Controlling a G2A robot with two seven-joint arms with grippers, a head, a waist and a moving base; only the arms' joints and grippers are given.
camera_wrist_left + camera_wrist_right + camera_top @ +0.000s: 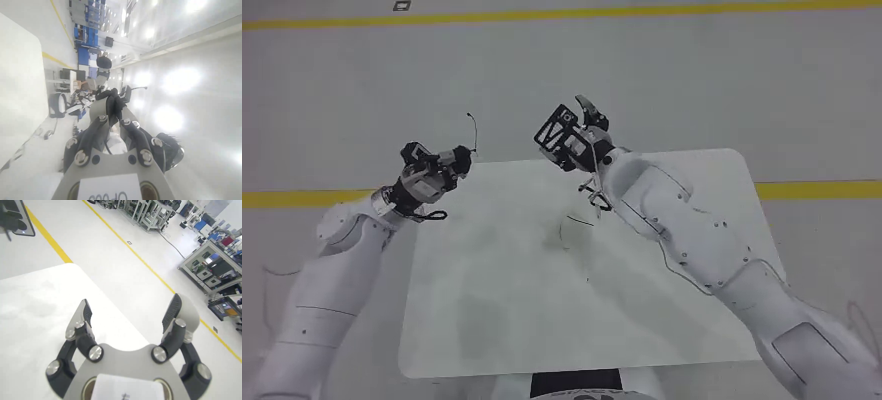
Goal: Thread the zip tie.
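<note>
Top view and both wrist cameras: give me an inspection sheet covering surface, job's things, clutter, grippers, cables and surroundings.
Surface: white table with rounded corners.
Job's things: zip tie held in the left gripper, its thin end sticking out past the fingers. A thin dark strand lies on the table near the right arm, too thin to identify.
Clutter: nothing seen.
Grippers: left gripper is shut on the zip tie, by the table's far left corner. The right gripper is open with nothing between its fingers, near the far edge.
Cables: dark cable loop at the left wrist, thin wires at the right wrist.
Surroundings: yellow floor lines, equipment racks.
</note>
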